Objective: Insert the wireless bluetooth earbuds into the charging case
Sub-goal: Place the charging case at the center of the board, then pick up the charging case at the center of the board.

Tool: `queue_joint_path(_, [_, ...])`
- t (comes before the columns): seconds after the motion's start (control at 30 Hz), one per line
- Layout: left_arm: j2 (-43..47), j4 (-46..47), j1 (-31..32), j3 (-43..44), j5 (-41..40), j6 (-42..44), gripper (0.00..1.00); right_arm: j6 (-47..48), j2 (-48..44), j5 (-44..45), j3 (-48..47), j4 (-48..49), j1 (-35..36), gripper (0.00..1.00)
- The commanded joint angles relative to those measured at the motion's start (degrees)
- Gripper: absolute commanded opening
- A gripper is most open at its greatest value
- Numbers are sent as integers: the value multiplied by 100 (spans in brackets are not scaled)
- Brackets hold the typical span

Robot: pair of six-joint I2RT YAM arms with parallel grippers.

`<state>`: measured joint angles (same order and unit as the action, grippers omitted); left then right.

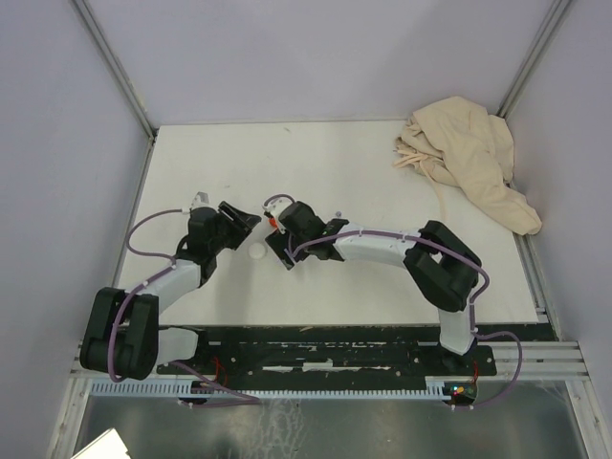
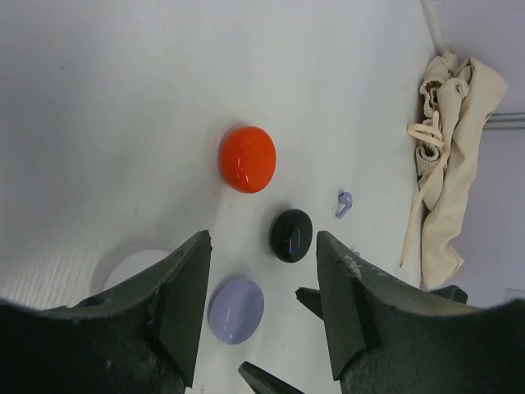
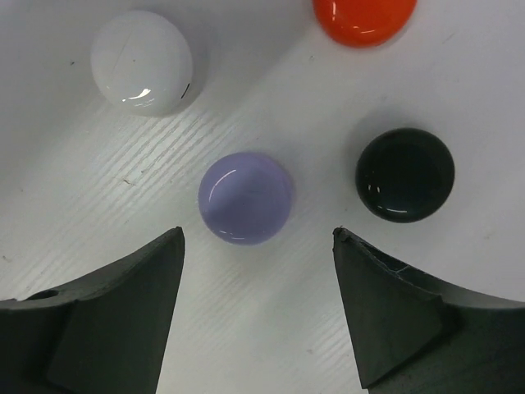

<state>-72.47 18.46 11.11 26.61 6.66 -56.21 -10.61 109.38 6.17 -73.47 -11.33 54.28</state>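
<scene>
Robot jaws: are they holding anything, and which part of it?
Nothing is held. Both arms' jaws are open and empty; the round glossy lavender case lies untouched.

Lavender disc [image 3: 245, 198] ahead, between right jaws; black disc [image 3: 404, 174] just beside; cloth [image 1: 469, 158] crowds far-right corner.

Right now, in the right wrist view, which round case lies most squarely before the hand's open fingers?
The lavender case, centred just ahead of the right hand; the black case sits off-centre, the white case and orange-red case farther out.
</scene>
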Motion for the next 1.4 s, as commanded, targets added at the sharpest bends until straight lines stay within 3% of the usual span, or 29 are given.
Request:
queue_joint_path(0.0, [218, 476, -153, -124, 466, -205, 61, 57, 266, -99, -466, -90, 65, 81])
queue_joint_path(0.5, [415, 492, -454, -297, 734, -212, 61, 153, 868, -212, -819, -163, 97, 77])
queue_joint_path(0.77, [405, 492, -503, -298, 785, -195, 60, 203, 969, -222, -913, -301, 92, 62])
queue_joint_path(0.9, [384, 505, -524, -302, 847, -195, 60, 234, 906, -147, -904, -361, 93, 48])
queue_joint_path(1.03, [330, 640, -531, -256, 1088, -217, 60, 367, 412, 38, -455, 89, 90, 29])
queue_joint_path(1.2, [67, 1122, -509, 38, 2089, 61, 59, 754, -876, -350, 624, 1138, -93, 23])
queue_joint_path(1.37, [-181, 1720, -234, 167, 2709, 89, 57, 1201, -1922, -1561, 1218, 1025, -576, 19])
